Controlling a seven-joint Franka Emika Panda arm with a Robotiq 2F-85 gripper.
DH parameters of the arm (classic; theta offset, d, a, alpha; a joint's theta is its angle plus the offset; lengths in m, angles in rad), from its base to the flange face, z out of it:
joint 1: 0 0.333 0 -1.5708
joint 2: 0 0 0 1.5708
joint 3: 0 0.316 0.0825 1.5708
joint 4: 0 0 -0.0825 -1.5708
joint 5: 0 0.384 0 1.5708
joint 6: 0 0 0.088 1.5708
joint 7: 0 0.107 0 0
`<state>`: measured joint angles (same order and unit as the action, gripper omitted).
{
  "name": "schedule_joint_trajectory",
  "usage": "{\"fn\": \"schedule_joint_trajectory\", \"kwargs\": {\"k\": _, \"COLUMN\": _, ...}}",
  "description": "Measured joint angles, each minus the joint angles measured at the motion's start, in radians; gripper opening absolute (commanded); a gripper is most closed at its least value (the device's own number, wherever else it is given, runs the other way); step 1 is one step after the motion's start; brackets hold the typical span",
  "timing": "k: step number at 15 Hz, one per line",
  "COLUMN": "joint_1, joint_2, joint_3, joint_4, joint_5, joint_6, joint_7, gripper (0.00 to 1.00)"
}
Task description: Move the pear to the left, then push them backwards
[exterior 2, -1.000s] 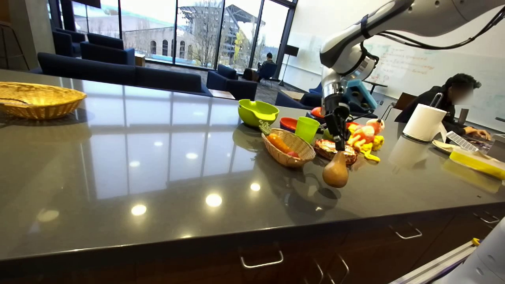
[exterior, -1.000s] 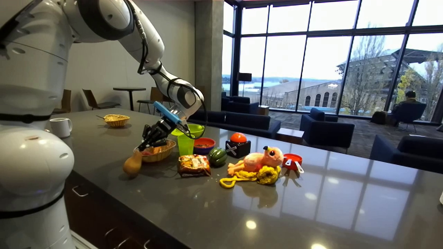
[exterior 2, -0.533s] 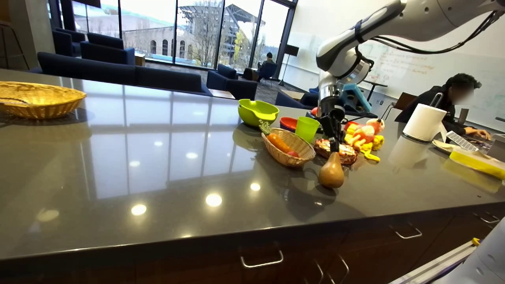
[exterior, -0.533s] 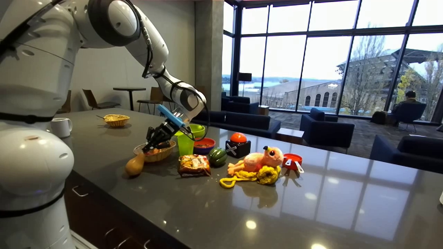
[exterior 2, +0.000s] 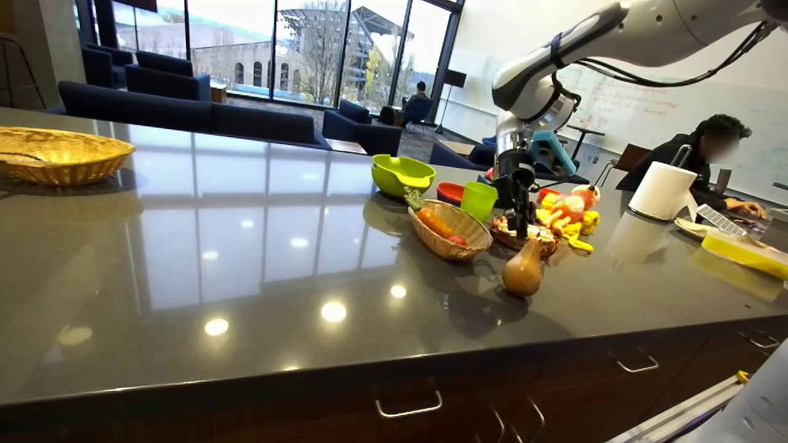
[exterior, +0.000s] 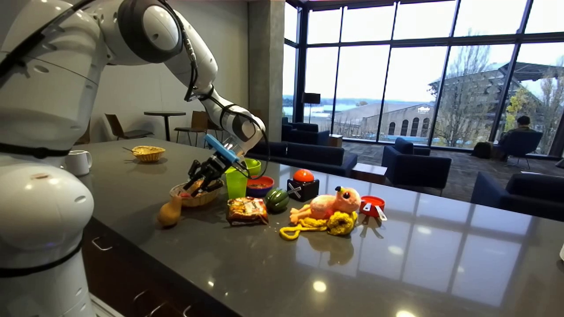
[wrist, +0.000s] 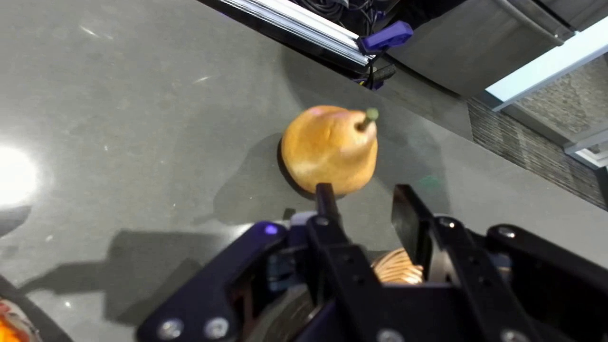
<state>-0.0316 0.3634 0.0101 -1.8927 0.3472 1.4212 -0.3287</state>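
The yellow-tan pear (exterior: 169, 215) stands on the grey counter (exterior: 246, 268) near its edge, leaning a little. It also shows in an exterior view (exterior 2: 522, 275) and in the wrist view (wrist: 330, 149), with its stem toward the upper right. My gripper (wrist: 365, 189) is open, with a gap between its fingers and nothing held. In the wrist view the pear lies just beyond the fingertips, and the left finger overlaps its lower edge. In the exterior views the gripper (exterior 2: 522, 234) is just above and behind the pear's top; whether they touch I cannot tell.
A wicker basket (exterior 2: 431, 241) with a carrot and a red item stands close beside the pear. The lime-green cup (exterior: 236, 185), a snack packet (exterior: 246, 210), a green squash (exterior: 277, 199) and a pink plush bird (exterior: 326, 206) stand further along. The counter edge (exterior 2: 345, 363) is near.
A second ago my gripper held the pear by its top, above the counter. The pear came down and tilted onto the counter. The fingers have opened and moved back from it.
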Motion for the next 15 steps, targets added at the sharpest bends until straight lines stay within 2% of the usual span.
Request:
{"fn": "schedule_joint_trajectory", "kwargs": {"k": 4, "joint_1": -0.011, "joint_2": 0.0, "joint_3": -0.001, "joint_4": 0.006, "joint_5": 0.0, "joint_6": 0.052, "joint_7": 0.001, "gripper": 0.96}}
{"fn": "schedule_joint_trajectory", "kwargs": {"k": 5, "joint_1": -0.016, "joint_2": 0.0, "joint_3": -0.002, "joint_4": 0.008, "joint_5": 0.0, "joint_6": 0.069, "joint_7": 0.001, "gripper": 1.0}}
{"fn": "schedule_joint_trajectory", "kwargs": {"k": 15, "joint_1": -0.068, "joint_2": -0.049, "joint_3": -0.032, "joint_4": -0.015, "joint_5": 0.0, "joint_6": 0.159, "joint_7": 0.018, "gripper": 1.0}}
